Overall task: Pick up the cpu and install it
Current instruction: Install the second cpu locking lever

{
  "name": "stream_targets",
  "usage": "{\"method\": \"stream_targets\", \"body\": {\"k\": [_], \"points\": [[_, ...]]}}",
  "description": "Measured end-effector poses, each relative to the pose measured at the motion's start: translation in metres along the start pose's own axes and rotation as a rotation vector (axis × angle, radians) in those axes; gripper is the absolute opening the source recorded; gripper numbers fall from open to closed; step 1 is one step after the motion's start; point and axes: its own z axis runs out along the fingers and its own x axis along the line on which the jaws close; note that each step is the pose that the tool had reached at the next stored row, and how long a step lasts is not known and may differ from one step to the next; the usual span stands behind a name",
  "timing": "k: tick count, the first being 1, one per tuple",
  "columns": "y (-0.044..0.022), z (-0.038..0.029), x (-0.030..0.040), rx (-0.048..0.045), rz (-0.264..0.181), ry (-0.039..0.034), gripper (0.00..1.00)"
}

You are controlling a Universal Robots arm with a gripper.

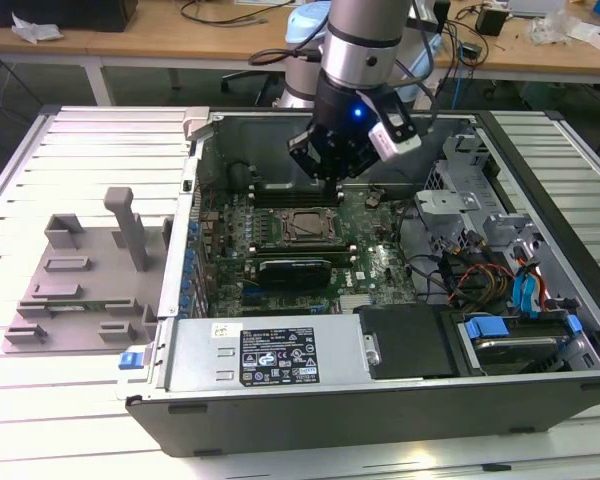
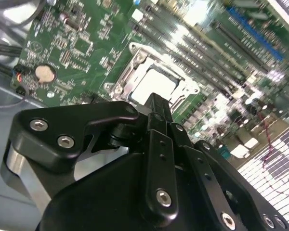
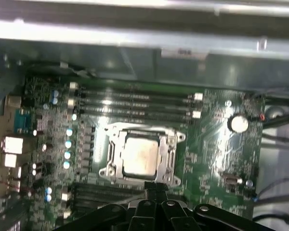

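1. On the exterior view's left, a grey plastic fixture tray sits on the ribbed white table, blocky, matte, with upright posts.
2. Next comes the open computer case, dark sheet metal, its green motherboard crowded with small parts.
3. The cpu lies seated in the socket frame near the middle of the board. It is a small flat square with a pale, silvery metal top that catches the light; it also shows in the second wrist view.
4. The socket frame around it is a shiny metal bracket with rounded corner lugs.
5. The gripper hangs over the board just behind the socket, black and glossy with bolted linkages.
6. In the second wrist view the fingers stand pressed together with no gap between them, and they hold nothing.
7. On the exterior view's right lie a grey drive cage and coloured cables.
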Motion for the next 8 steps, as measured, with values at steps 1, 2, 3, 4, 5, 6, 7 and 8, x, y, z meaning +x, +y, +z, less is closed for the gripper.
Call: {"method": "stream_targets", "body": {"k": [1, 2, 3, 4, 5, 6, 7, 8], "points": [[-0.0042, 0.0001, 0.0004, -0.0002, 0.0, -0.0001, 0.11], [-0.0084, 0.0003, 0.0007, -0.0003, 0.0, -0.0002, 0.11], [-0.0129, 0.0004, 0.0011, -0.0001, 0.0, -0.0001, 0.11], [-0.0164, 0.0007, 0.0014, -0.0008, 0.0, -0.0001, 0.11], [-0.0189, 0.0012, 0.0016, -0.0047, 0.0, -0.0005, 0.11], [-0.0207, 0.0015, 0.0018, -0.0132, -0.001, -0.0013, 0.11], [-0.0224, 0.0016, 0.002, -0.0274, -0.002, -0.0025, 0.11], [-0.0238, 0.0017, 0.0022, -0.0417, -0.003, -0.0038, 0.11]]}}
